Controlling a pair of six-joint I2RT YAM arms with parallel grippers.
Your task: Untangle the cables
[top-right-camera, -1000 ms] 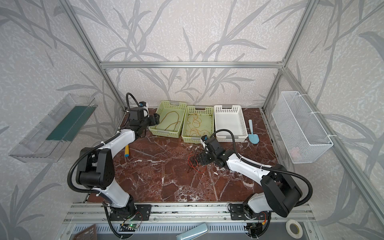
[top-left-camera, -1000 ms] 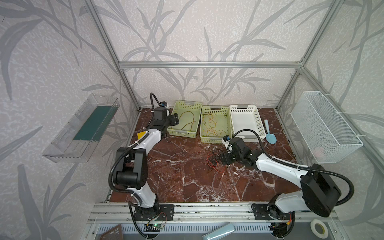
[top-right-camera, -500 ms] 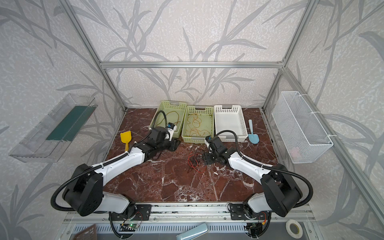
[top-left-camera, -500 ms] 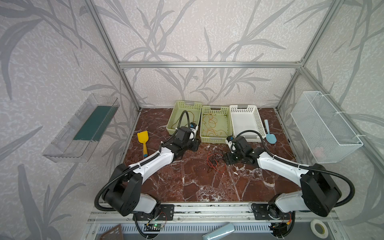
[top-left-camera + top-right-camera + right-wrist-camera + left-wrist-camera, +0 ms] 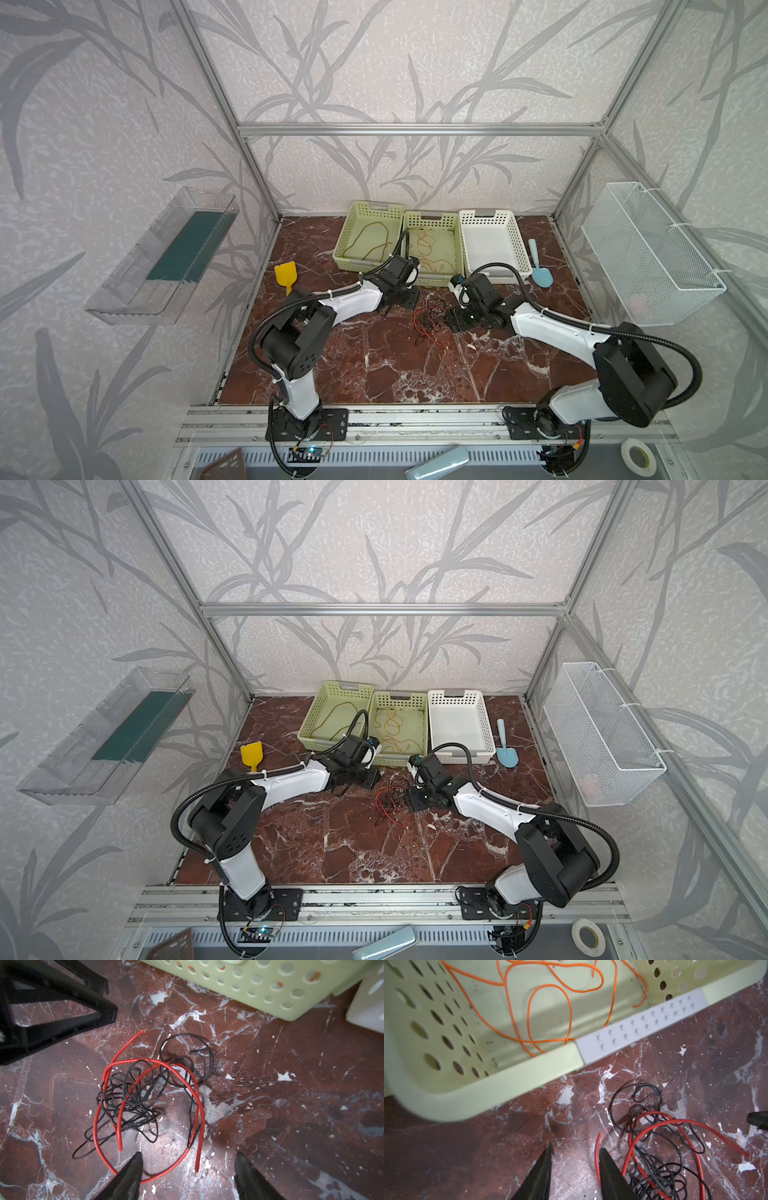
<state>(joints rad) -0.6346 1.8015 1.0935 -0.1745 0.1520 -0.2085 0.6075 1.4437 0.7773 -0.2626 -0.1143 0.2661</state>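
1. Where everything is: the orange cable (image 5: 570,1012) lies loose in the middle green basket (image 5: 508,1084), clear of the others. The red cable (image 5: 127,1045) and the black cable (image 5: 128,1093) sit in one heap on the bench (image 5: 291,1105), just in front of that basket and between the two arms.
2. The left pincer (image 5: 575,1148) has its fingers partly apart with bare bench between them, so it's holding nothing. A free red end lies just beside one finger.
3. The right pincer (image 5: 189,1154) is spread wide and is also empty. Its tips straddle the bottom bend of a red loop, but I can't tell if they touch it.
4. Step in hand, as I read it: orange is sorted, and red and black aren't apart yet. Both pincers are lined up on the heap from opposite sides for a grab.
5. Next move, I reckon, is one colour per pincer. The left takes that red end, the right pins or lifts the black bundle, then a slow pull apart. The black is thin and tightly curled, so a fast tug would probably just drag the whole heap along.
6. Pointing and axis: there's no real long axis, since both cables curl in rough loops. One red end pokes toward the left pincer and another ends near the right pincer's tips. In both top views the heap looks a bit longer from the basket side to the front than across.
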